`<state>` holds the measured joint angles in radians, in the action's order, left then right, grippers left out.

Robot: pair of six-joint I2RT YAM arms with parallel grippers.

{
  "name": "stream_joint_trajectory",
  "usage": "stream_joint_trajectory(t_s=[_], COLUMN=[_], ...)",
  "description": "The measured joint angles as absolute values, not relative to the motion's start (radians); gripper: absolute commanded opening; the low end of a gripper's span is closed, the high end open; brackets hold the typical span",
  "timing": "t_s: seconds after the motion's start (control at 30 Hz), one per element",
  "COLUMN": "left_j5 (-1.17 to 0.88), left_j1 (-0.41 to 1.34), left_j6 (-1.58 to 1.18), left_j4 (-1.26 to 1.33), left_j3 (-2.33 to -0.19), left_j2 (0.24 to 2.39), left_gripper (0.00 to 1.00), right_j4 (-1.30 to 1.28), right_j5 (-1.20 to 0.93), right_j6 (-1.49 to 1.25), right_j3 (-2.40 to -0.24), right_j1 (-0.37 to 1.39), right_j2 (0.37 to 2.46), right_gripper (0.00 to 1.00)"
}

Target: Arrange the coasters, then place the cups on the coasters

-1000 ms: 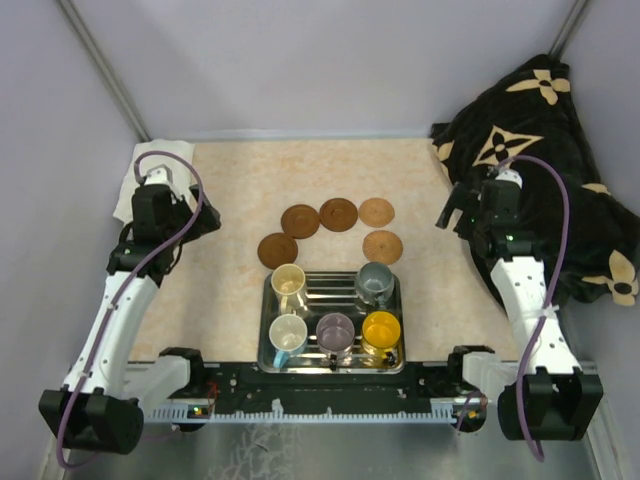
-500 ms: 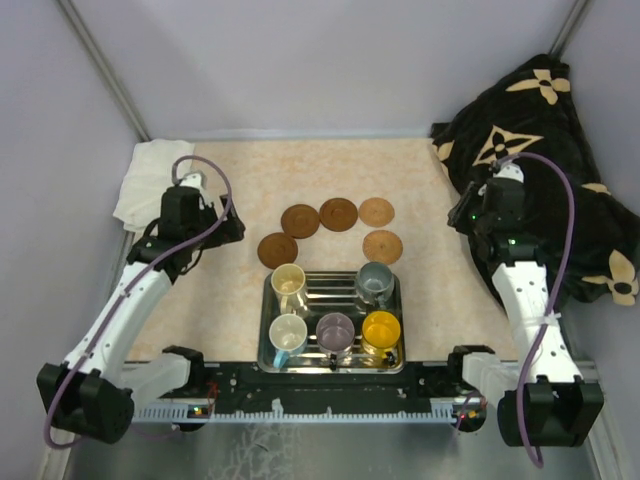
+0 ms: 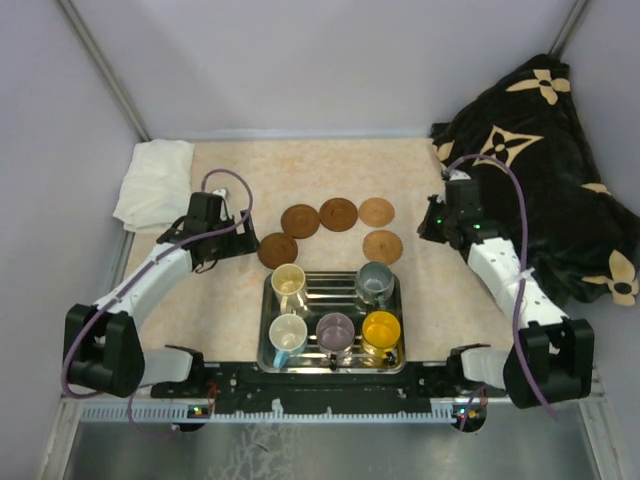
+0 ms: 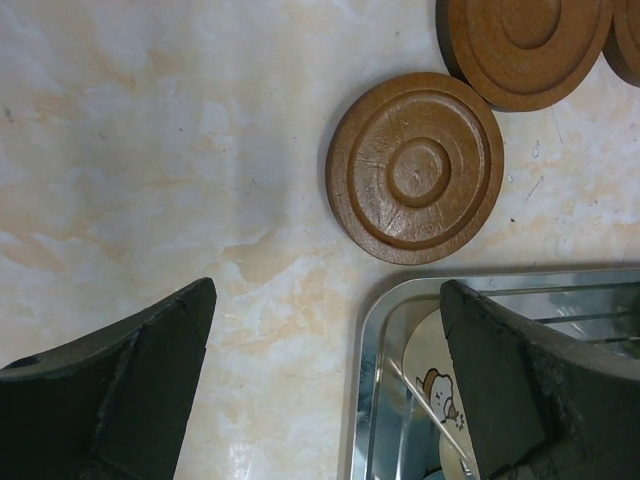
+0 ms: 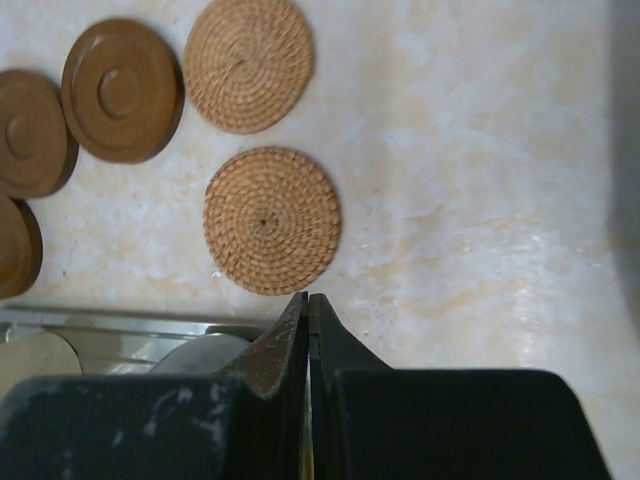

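Note:
Five coasters lie in an arc behind the steel tray (image 3: 266, 305): three dark ones (image 3: 277, 250) (image 3: 299, 220) (image 3: 338, 214) and two tan woven ones (image 3: 376, 211) (image 3: 382, 246). In the tray stand the cups: cream (image 3: 288, 281), grey-green (image 3: 375, 282), white with a blue handle (image 3: 288, 334), mauve (image 3: 335, 330), yellow (image 3: 381, 329). My left gripper (image 4: 328, 290) is open and empty, hovering just left of the nearest dark coaster (image 4: 415, 168). My right gripper (image 5: 308, 296) is shut on nothing, its tip close to the near tan coaster (image 5: 272, 220).
A black patterned cloth (image 3: 540, 150) is heaped at the right, behind the right arm. A white cloth (image 3: 155, 180) lies at the back left corner. Walls close the table at the back and sides.
The left arm has swung right from the white cloth to the dark coaster by the tray. The right arm has moved left off the black cloth and its jaws have closed.

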<state>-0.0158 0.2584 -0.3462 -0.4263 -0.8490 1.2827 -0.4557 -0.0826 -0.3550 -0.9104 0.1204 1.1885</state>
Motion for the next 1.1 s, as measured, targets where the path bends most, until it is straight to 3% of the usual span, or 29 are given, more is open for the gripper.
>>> stream_joint_trajectory(t_s=[0.17, 0.37, 0.5, 0.83, 1.1], left_j5=[-0.058, -0.062, -0.057, -0.054, -0.054], left_j1=[0.262, 0.264, 0.264, 0.264, 0.264], left_j6=[-0.363, -0.37, -0.37, -0.372, -0.378], left_j4=[-0.38, -0.341, -0.321, -0.285, -0.283], left_j3=[-0.842, -0.846, -0.874, -1.053, -1.058], left_j2=[1.329, 1.379, 1.435, 1.601, 1.615], left_gripper=[0.99, 0.99, 0.99, 0.99, 0.99], right_j4=[-0.426, -0.396, -0.39, -0.399, -0.456], right_j5=[-0.027, -0.021, -0.031, 0.037, 0.117], right_j6=[-0.329, -0.315, -0.294, -0.229, -0.218], right_j3=[-0.913, -0.939, -1.046, -1.443, -1.508], right_j1=[0.266, 0.292, 0.292, 0.363, 0.365], right_j2=[1.309, 1.45, 1.545, 1.846, 1.993], right_gripper=[0.0, 0.31, 0.42, 0.41, 0.37])
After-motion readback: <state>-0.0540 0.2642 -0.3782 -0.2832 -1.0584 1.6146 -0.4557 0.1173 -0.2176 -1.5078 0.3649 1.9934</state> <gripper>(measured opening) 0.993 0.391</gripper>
